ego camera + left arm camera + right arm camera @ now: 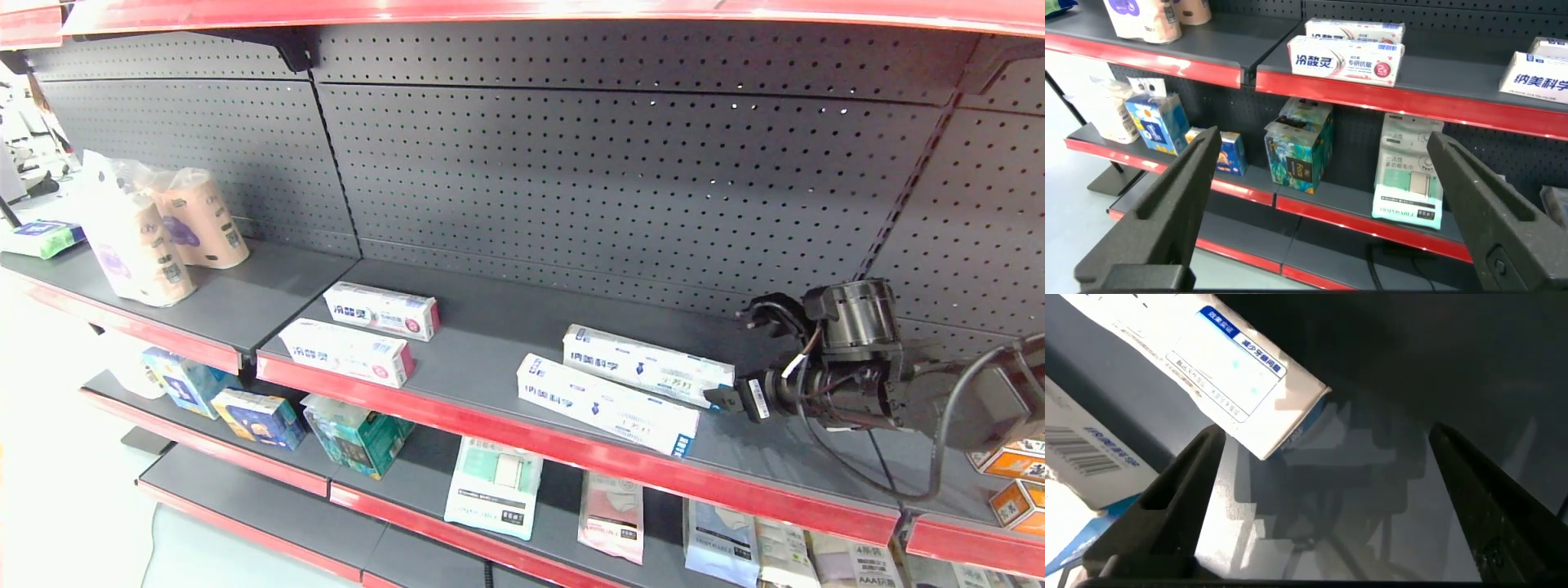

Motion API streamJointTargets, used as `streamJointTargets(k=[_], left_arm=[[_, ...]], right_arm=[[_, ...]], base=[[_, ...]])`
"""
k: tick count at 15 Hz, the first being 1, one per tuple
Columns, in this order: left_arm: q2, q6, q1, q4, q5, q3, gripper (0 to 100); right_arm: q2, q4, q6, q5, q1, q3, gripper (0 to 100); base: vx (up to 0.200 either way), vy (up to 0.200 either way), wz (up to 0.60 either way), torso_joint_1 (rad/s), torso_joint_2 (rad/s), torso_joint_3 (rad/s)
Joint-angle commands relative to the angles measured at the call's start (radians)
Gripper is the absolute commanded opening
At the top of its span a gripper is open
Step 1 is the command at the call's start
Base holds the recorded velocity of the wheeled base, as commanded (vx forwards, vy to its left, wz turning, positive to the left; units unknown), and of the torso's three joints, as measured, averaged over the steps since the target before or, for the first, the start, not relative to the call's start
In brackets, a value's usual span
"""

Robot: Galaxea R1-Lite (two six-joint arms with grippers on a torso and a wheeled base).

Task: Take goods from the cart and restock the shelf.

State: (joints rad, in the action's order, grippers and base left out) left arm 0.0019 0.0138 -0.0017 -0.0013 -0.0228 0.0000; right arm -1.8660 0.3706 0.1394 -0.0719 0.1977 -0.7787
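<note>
Two blue-and-white toothpaste boxes lie side by side on the dark shelf (506,327), a rear one (645,365) and a front one (608,406). My right gripper (720,398) is low over the shelf at the right end of the rear box and is open. In the right wrist view the right gripper (1323,498) has only bare shelf between its fingers; the rear box's end (1233,384) lies just past one fingertip and the other box (1086,457) lies beside it. Two pink-and-white toothpaste boxes (381,310) (345,351) lie further left. My left gripper (1319,212) hangs open in front of the lower shelves, holding nothing.
Wrapped tissue-roll packs (135,237) (200,216) stand at the shelf's left end beside a green pack (41,237). Below are a teal box (359,437), small blue boxes (261,416) and flat packets (494,486). Orange boxes (1016,465) sit at far right. Pegboard backs the shelf.
</note>
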Motion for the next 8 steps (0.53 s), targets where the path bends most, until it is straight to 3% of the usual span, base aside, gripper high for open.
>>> streamJointTargets(k=[1,8], left_arm=[[0.000,0.000,0.000,0.000,0.000,0.000,100],[0.000,0.000,0.000,0.000,0.000,0.000,100]], right_arm=[[-0.004,0.001,0.000,0.000,0.002,0.001,100],[0.179,-0.009,-0.004,0.001,-0.017,0.061,100]], base=[[0.000,0.000,0.00,0.000,0.00,0.000],[0.000,0.000,0.00,0.000,0.00,0.000]])
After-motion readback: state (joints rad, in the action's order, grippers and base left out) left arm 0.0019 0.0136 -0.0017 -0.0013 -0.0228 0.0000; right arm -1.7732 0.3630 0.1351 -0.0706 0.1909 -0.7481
